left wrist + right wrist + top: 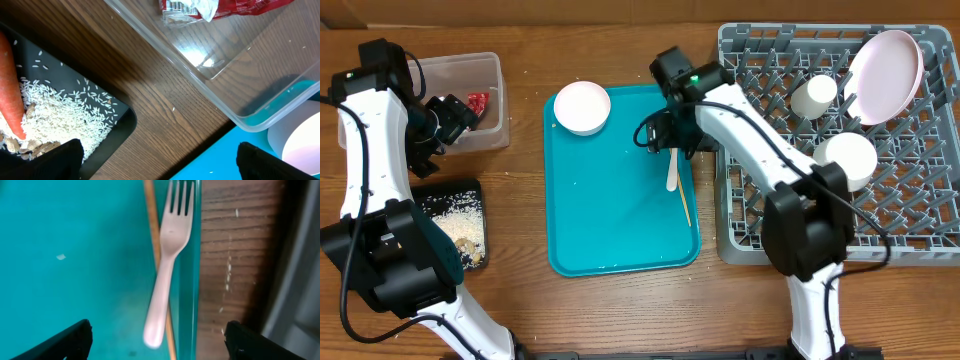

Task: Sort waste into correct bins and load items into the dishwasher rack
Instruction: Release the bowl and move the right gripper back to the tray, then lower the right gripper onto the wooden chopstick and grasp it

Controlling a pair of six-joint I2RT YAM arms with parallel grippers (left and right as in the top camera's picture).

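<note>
Fork (pixel 167 255) atop stick (pixel 151 215) beside tray rim (pixel 196 280)

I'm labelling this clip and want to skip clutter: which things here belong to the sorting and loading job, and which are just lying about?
Belong to the job: fork, wooden stick, bowl left on the teal tray, plate, cup and second bowl in the rack, clear tub, red wrapper, black tray, rice, carrot.
Just lying about: teal tray, table.
</note>
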